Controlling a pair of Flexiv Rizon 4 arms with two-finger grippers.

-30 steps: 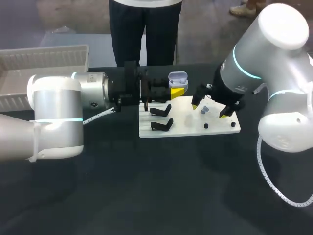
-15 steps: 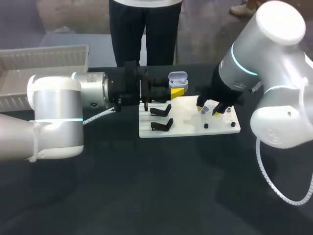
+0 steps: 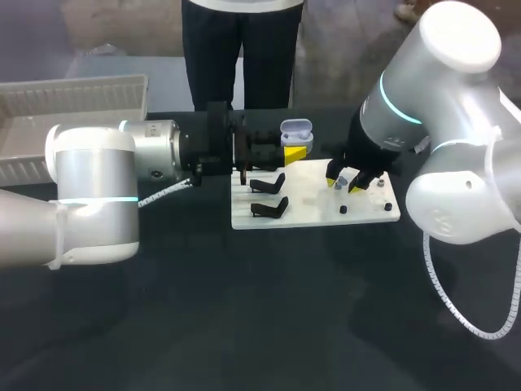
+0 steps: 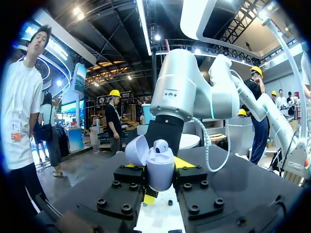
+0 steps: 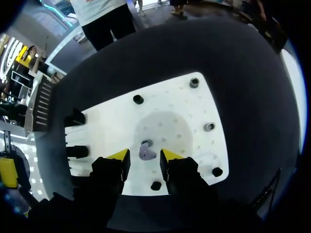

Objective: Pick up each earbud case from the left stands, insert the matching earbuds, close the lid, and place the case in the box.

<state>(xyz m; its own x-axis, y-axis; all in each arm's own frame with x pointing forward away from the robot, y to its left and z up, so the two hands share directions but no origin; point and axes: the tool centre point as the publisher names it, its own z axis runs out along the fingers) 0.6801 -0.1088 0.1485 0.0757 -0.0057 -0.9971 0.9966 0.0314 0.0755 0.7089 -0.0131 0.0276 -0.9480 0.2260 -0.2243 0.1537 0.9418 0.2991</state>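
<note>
Earbud [image 5: 146, 151] sits between narrowly open R tool [image 5: 145, 158]; L tool [image 4: 159, 166] grips case [image 4: 161, 175].

Head view: fixed high behind the robot, looking down over the counter [image 3: 244, 309]. Left wrist view: low, level across the counter, earbud case [image 4: 160, 167] close ahead, right arm [image 4: 180, 92] beyond. Right wrist view: near, straight down past the right pincer [image 5: 144, 158] onto the white board [image 5: 165, 116], which the head view shares.
</note>
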